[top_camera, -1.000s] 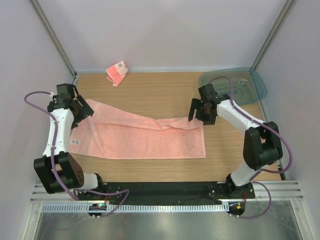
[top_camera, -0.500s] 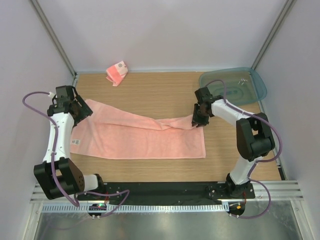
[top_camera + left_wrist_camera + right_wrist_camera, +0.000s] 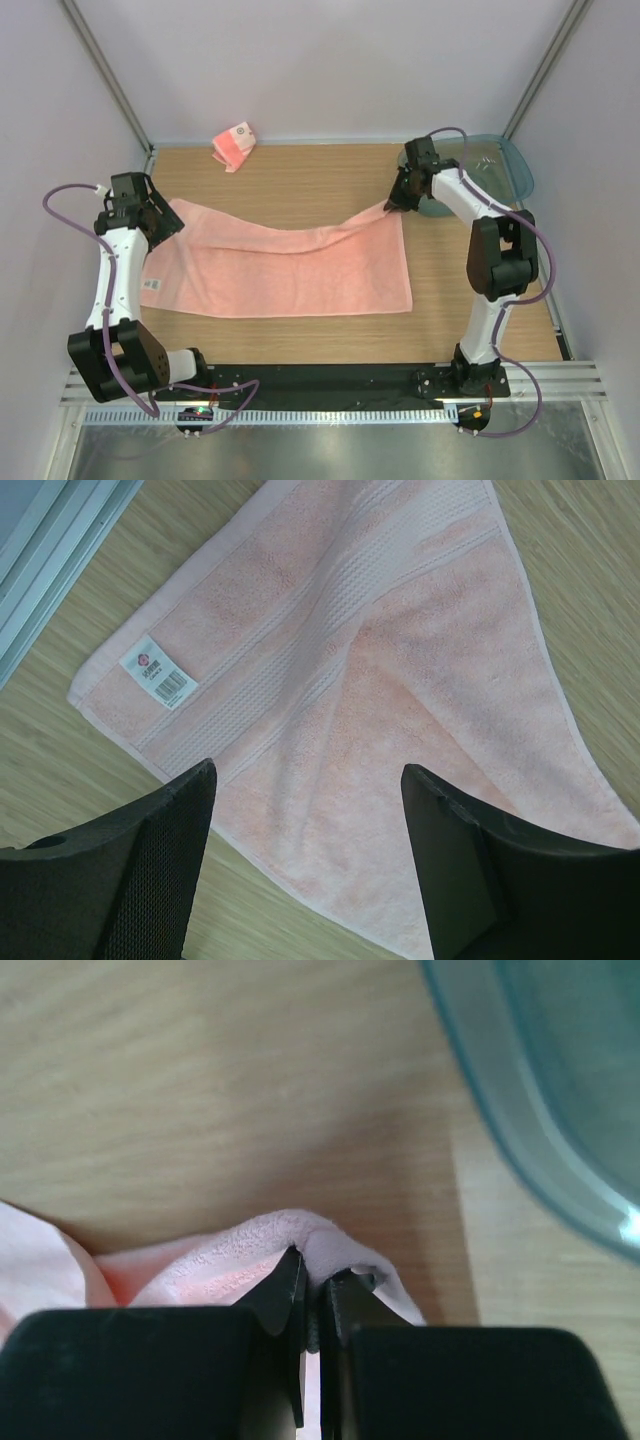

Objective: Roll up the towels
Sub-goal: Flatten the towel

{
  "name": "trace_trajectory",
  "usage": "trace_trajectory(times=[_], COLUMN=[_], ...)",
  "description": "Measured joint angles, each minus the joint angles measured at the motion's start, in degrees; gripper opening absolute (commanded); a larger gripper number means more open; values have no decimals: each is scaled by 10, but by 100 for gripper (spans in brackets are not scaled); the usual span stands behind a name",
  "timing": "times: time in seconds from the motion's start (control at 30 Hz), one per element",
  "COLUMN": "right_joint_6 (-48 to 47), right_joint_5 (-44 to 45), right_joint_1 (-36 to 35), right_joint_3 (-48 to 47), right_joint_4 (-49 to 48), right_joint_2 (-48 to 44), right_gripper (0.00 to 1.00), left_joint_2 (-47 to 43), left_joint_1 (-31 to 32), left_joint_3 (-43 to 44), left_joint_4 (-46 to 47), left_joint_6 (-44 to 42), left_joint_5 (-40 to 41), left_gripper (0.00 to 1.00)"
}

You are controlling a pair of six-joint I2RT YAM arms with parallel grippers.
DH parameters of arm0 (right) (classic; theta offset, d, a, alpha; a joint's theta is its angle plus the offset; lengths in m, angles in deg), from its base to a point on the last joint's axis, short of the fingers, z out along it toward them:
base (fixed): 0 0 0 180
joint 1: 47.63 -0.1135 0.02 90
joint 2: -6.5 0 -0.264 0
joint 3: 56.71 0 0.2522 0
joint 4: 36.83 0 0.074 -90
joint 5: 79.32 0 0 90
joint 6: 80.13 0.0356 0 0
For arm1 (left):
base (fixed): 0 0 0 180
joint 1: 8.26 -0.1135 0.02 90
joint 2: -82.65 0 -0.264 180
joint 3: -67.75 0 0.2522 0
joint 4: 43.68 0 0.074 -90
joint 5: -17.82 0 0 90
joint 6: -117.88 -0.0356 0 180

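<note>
The large plain pink towel (image 3: 280,268) lies spread across the middle of the table. My right gripper (image 3: 393,203) is shut on its far right corner (image 3: 300,1235), lifting it near the teal bin. My left gripper (image 3: 163,222) hangs open over the towel's far left corner (image 3: 330,680), its jaws wide apart with nothing between them. A white label (image 3: 157,671) shows near the towel's front left corner. The small striped towel (image 3: 234,145) sits bunched at the table's back edge, left of centre.
A teal plastic bin (image 3: 480,172) stands at the back right, its rim (image 3: 520,1150) close to my right gripper. Metal frame posts and walls enclose the table at left, right and back.
My right gripper closed on the towel's far right corner and pulled it back toward the bin, unfolding the flap. The left arm barely moved.
</note>
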Motion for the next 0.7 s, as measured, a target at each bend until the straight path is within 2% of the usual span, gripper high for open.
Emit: trace_trajectory(times=[0.13, 0.17, 0.2, 0.3, 0.4, 0.53, 0.7], right_joint_6=[24, 28, 33, 42, 40, 28, 10], right_joint_5=[-6, -7, -9, -14, -15, 16, 70], right_joint_1=[26, 30, 32, 32, 26, 19, -1], right_joint_3=[-87, -108, -125, -159, -163, -154, -46], right_joint_4=[0, 1, 2, 11, 30, 54, 49], right_joint_2=[55, 72, 89, 129, 138, 115, -18], right_gripper=[3, 16, 58, 88, 92, 92, 91], left_joint_2=[-2, -2, -2, -2, -2, -2, -2], left_joint_1=[0, 0, 0, 0, 0, 0, 0], left_joint_3=[-2, -2, -2, -2, -2, -2, -3], left_joint_4=[0, 0, 0, 0, 0, 0, 0], left_joint_6=[0, 0, 0, 0, 0, 0, 0], left_joint_5=[3, 4, 5, 7, 8, 9, 10], left_gripper=[75, 75, 75, 75, 75, 75, 75])
